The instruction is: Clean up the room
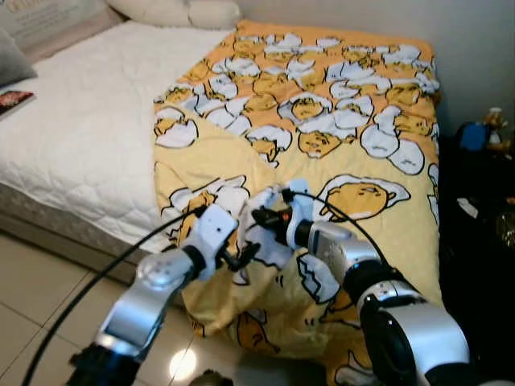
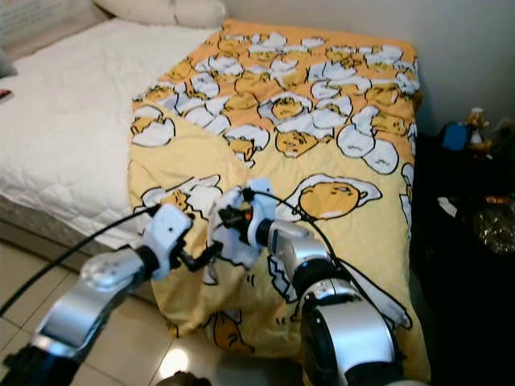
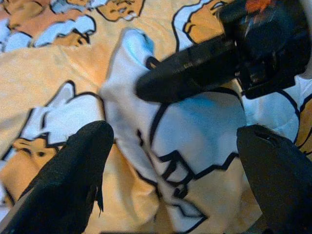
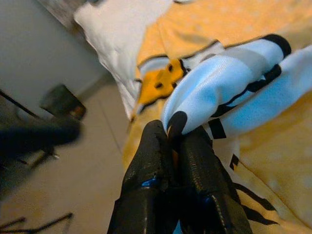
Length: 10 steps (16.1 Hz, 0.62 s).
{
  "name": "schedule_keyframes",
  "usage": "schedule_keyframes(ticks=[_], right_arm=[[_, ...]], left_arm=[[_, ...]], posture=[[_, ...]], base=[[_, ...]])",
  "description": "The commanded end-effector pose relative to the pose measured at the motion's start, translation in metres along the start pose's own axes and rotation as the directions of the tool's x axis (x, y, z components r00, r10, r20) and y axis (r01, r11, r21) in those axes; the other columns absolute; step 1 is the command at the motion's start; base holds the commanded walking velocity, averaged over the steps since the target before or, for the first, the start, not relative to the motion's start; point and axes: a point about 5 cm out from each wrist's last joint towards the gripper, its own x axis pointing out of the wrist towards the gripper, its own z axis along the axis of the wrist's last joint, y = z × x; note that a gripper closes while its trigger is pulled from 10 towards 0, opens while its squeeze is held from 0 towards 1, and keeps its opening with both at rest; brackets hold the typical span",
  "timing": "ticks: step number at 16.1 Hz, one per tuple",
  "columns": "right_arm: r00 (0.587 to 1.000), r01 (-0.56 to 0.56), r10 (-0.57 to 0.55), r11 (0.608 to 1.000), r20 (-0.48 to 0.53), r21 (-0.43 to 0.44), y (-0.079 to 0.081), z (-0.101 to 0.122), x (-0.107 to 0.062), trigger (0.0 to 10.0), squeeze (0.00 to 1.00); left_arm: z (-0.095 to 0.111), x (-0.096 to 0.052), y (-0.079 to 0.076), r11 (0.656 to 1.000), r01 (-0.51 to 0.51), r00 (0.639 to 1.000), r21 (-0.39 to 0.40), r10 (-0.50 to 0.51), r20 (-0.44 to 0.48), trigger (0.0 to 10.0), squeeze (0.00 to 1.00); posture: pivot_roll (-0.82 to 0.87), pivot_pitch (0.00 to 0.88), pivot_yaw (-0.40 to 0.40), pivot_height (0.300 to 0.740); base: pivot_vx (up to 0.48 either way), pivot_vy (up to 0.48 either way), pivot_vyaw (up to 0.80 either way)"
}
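A yellow blanket [image 1: 322, 121] printed with cartoon eggs covers the right half of the bed and hangs over its near edge. My right gripper [image 1: 259, 217] is shut on a raised white fold of the blanket [image 4: 219, 83] near that edge; the pinch shows in the right wrist view [image 4: 173, 129]. My left gripper [image 1: 241, 259] sits just left of and below it, open, with the same fold between its spread fingers [image 3: 87, 146]. The right gripper's finger [image 3: 185, 73] lies across the fold in the left wrist view.
The bare white mattress [image 1: 80, 121] lies to the left, with pillows [image 1: 185, 12] at the head and a magazine [image 1: 12, 100] at the far left. A dark table [image 1: 483, 201] with small items stands right of the bed. Tiled floor [image 1: 32, 289] lies below.
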Motion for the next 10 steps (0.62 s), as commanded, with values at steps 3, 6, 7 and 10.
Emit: schedule_keyframes(ticks=[3,6,7,10], right_arm=[[0.996,-0.072,0.069,0.996,0.053,0.044,0.005,0.011,-0.002,0.0,0.00],[0.992,-0.120,0.117,0.991,0.046,0.051,0.010,0.012,-0.004,0.0,0.00],[0.991,-0.127,0.126,0.990,0.038,0.054,0.011,0.010,-0.004,0.0,0.00],[0.991,-0.130,0.128,0.990,0.032,0.055,0.012,0.009,-0.005,0.0,0.00]], left_arm=[[-0.010,0.009,0.001,0.999,-0.023,1.000,-0.049,0.022,-0.015,10.0,0.81],[-0.018,0.018,0.005,0.996,-0.075,0.997,-0.056,0.074,-0.010,10.0,0.00],[-0.018,0.023,0.007,0.991,-0.092,0.994,-0.102,0.097,0.042,10.0,0.00],[-0.018,0.025,0.005,0.985,-0.069,0.993,-0.159,0.084,0.088,0.0,0.00]], posture=[[-0.02,0.000,0.048,0.740],[-0.01,0.000,0.046,0.740],[-0.01,0.000,0.045,0.740],[-0.02,0.000,0.044,0.740]], base=[[0.000,0.000,0.00],[0.000,0.000,0.00],[0.000,0.000,0.00],[0.000,0.000,0.00]])
